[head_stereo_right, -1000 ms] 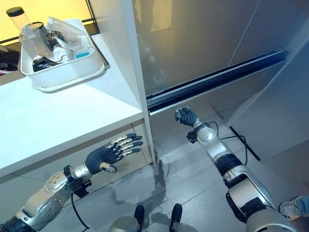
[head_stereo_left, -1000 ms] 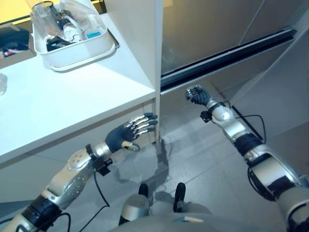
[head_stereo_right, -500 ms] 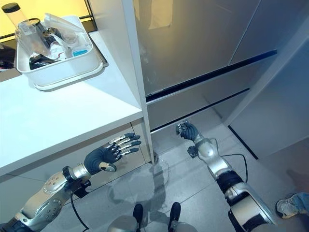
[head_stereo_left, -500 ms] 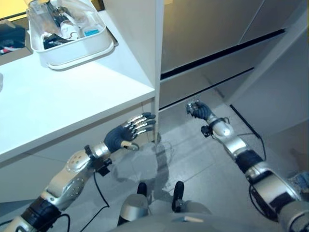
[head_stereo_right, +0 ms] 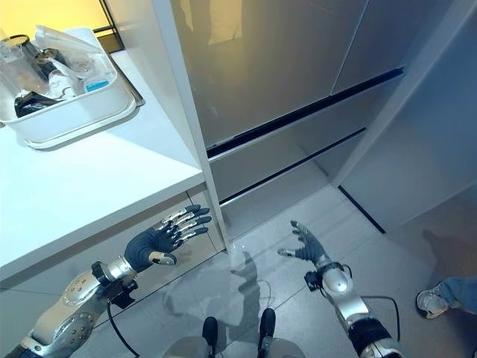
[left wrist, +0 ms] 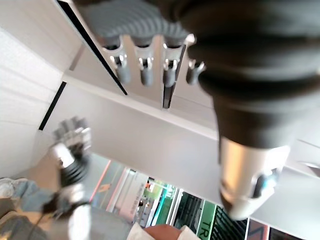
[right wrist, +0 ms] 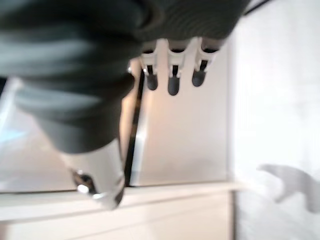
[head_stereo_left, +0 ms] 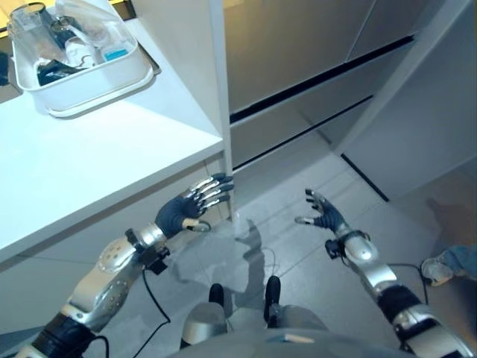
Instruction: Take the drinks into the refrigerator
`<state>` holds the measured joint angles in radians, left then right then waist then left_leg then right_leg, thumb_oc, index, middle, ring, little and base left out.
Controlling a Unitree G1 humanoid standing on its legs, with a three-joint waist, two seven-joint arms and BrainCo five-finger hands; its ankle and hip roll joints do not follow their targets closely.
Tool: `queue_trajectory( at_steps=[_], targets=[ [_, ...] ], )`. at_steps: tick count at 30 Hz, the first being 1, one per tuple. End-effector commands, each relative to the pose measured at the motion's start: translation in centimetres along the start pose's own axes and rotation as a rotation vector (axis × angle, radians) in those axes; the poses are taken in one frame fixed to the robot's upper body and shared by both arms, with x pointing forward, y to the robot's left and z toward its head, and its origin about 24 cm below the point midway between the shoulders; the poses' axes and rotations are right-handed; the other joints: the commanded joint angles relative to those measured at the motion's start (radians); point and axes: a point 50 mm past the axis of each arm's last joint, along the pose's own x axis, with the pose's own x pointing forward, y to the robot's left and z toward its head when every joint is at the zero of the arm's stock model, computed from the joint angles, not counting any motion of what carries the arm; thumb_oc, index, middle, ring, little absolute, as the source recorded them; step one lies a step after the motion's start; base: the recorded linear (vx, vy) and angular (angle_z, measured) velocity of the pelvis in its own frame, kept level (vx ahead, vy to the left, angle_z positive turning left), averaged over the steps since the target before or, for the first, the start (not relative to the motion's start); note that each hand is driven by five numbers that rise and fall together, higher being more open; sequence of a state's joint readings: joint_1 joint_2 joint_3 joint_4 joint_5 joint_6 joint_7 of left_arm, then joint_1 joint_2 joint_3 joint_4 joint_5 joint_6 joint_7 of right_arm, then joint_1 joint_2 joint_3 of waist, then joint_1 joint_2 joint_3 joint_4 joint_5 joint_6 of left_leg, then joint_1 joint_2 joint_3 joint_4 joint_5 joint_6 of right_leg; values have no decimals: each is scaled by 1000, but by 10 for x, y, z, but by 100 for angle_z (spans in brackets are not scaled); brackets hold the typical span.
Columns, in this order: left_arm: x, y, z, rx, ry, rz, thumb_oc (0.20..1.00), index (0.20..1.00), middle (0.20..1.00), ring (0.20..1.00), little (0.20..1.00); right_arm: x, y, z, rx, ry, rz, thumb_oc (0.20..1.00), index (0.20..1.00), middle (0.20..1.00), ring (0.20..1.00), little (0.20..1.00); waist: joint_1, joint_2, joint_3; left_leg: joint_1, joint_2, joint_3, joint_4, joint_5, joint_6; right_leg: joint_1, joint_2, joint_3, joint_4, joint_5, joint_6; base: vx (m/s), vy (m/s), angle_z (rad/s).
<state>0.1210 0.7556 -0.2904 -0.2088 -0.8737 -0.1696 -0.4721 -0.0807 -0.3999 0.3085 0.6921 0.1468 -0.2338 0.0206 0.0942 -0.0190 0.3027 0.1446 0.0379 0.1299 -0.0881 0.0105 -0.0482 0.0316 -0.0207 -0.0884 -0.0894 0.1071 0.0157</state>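
Note:
A white tub (head_stereo_right: 71,123) with bottles (head_stereo_right: 26,71) and clear containers stands on the white counter (head_stereo_left: 89,164) at the far left. The steel refrigerator (head_stereo_right: 261,67) fills the back, with its doors shut and a drawer (head_stereo_right: 279,153) below them. My left hand (head_stereo_left: 184,212) hangs open under the counter's front edge, beside the white side panel (head_stereo_left: 216,74), and holds nothing. Lower down, my right hand (head_stereo_right: 306,247) is open with spread fingers (right wrist: 172,77) over the grey floor, short of the drawer and apart from it.
The white side panel stands between the counter and the refrigerator. A pale wall (head_stereo_left: 425,104) closes the right side. A person's shoe and trouser leg (head_stereo_right: 441,297) show at the right edge. Grey tiled floor (head_stereo_left: 298,253) lies in front of the refrigerator.
My right hand was curled shut up by the refrigerator's drawer; it has dropped toward the floor and opened. The left hand has held its pose. The camera has shifted.

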Motion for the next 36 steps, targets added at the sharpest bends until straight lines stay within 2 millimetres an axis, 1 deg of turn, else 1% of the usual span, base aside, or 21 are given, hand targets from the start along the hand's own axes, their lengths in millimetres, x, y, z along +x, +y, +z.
queue_trajectory(
  at_steps=[1,3,4,6,7,8,9,10,11,13,15,16,17,18,19,21,22,23,24,31,36],
  targets=[
    [-4,2,0,75,-36,31,1000,1000,1000,1000,1000,2,-6,1,-45,-8,15,1000,1000,1000,1000,1000,-6,-16,-49,-1,-12,-23,30,-67,20,-57,-54,7,187,-96,96,-3,-10,-4],
    [-15,17,-18,112,53,118,1000,1000,1000,1000,1000,-13,-5,-38,-79,160,35,1000,1000,1000,1000,1000,-13,-18,-53,1,-10,-20,30,-67,19,-54,-54,10,186,-95,97,-3,-6,-5],
    [-15,17,-18,112,53,117,1000,1000,1000,1000,1000,-13,-5,-38,-79,160,34,1000,1000,1000,1000,1000,-14,-18,-53,1,-10,-21,30,-68,19,-54,-54,10,186,-95,97,-1,4,-4],
    [-27,27,-38,108,136,190,1000,1000,1000,1000,1000,-25,-6,-62,-64,270,25,1000,1000,1000,1000,1000,-19,-18,-57,4,-9,-18,29,-68,18,-53,-53,11,185,-95,97,0,0,0],
    [-34,33,-50,113,188,250,1000,1000,1000,1000,1000,-32,-4,-75,-56,335,23,1000,1000,1000,1000,1000,-22,-20,-60,4,-8,-16,29,-68,18,-53,-53,12,185,-94,97,11,-9,-4],
    [-46,40,-74,132,303,318,1000,1000,1000,1000,1000,-44,-3,-94,-11,435,-7,1000,1000,1000,1000,1000,-28,-20,-66,6,-8,-15,29,-70,19,-51,-51,13,184,-95,96,6,-8,-4],
    [-46,40,-75,133,303,318,1000,1000,1000,1000,1000,-44,-4,-94,-11,435,-8,1000,1000,1000,1000,1000,-27,-19,-66,7,-8,-15,29,-70,19,-51,-51,13,184,-95,96,0,0,0],
    [-56,44,-93,148,385,379,1000,1000,1000,1000,1000,-51,-2,-106,39,499,-33,1000,1000,1000,1000,1000,-32,-20,-74,11,-8,-11,28,-71,18,-46,-50,14,180,-95,95,0,0,0],
    [-55,44,-93,149,384,378,1000,1000,1000,1000,1000,-51,-2,-106,39,499,-33,1000,1000,1000,1000,1000,-32,-19,-73,11,-7,-11,28,-71,18,-46,-49,14,180,-95,95,0,0,0],
    [-79,47,-129,115,539,531,1000,1000,1000,1000,1000,-52,3,-106,57,496,-29,1000,1000,1000,1000,1000,-40,-21,-81,16,-6,-5,26,-72,19,-44,-46,18,177,-95,94,3,4,-6],
    [-83,47,-136,130,576,558,1000,1000,1000,1000,1000,-52,4,-106,60,496,-28,1000,1000,1000,1000,1000,-42,-21,-83,17,-6,-5,25,-71,18,-42,-45,18,176,-96,93,4,0,-10],
    [-100,45,-154,124,682,638,1000,1000,1000,1000,1000,-53,5,-107,62,502,-32,1000,1000,1000,1000,1000,-45,-22,-91,17,-6,-3,25,-72,19,-40,-43,20,175,-97,92,7,0,-9],
    [-100,45,-155,124,681,638,1000,1000,1000,1000,1000,-53,4,-107,62,502,-32,1000,1000,1000,1000,1000,-46,-21,-91,17,-5,-3,25,-72,18,-40,-43,20,175,-97,92,19,-5,-4],
    [-116,43,-171,108,795,702,1000,1000,1000,1000,1000,-51,4,-105,62,493,-36,1000,1000,1000,1000,1000,-48,-23,-99,20,-5,-3,24,-73,19,-37,-41,21,174,-98,91,0,0,0],
    [-116,43,-172,109,795,702,1000,1000,1000,1000,1000,-51,4,-105,62,493,-37,1000,1000,1000,1000,1000,-49,-22,-98,20,-5,-3,24,-73,19,-37,-41,21,174,-98,91,0,0,0],
    [-136,33,-190,97,943,747,1000,1000,1000,1000,1000,-49,4,-105,57,497,-42,1000,1000,1000,1000,1000,-51,-18,-110,26,-6,0,21,-74,19,-28,-37,24,170,-100,89,0,0,0],
    [-136,33,-190,97,943,747,1000,1000,1000,1000,1000,-49,4,-105,57,497,-42,1000,1000,1000,1000,1000,-51,-18,-110,26,-6,0,20,-74,19,-28,-37,24,170,-100,89,0,0,0],
    [-153,27,-200,62,1040,799,1000,1000,1000,1000,1000,-49,5,-105,52,500,-39,1000,1000,1000,1000,1000,-51,-16,-115,28,-6,1,18,-73,19,-24,-35,23,167,-100,88,0,0,0],
    [-158,21,-206,55,1095,817,1000,1000,1000,1000,1000,-49,6,-107,46,515,-42,1000,1000,1000,1000,1000,-53,-13,-122,30,-6,2,16,-73,19,-19,-34,22,163,-100,87,0,0,0],
    [-161,2,-222,-32,1170,878,1000,1000,1000,1000,1000,-52,17,-112,49,552,-30,1000,1000,1000,1000,1000,-52,-8,-144,30,-7,-8,11,-71,17,-4,-34,11,148,-101,85,15,-5,0],
    [-150,-6,-228,-43,1171,863,1000,1000,1000,1000,1000,-55,23,-115,52,578,-20,1000,1000,1000,1000,1000,-48,-7,-155,28,-11,-9,15,-75,18,8,-40,-7,137,-102,86,19,-6,2]
  ],
)
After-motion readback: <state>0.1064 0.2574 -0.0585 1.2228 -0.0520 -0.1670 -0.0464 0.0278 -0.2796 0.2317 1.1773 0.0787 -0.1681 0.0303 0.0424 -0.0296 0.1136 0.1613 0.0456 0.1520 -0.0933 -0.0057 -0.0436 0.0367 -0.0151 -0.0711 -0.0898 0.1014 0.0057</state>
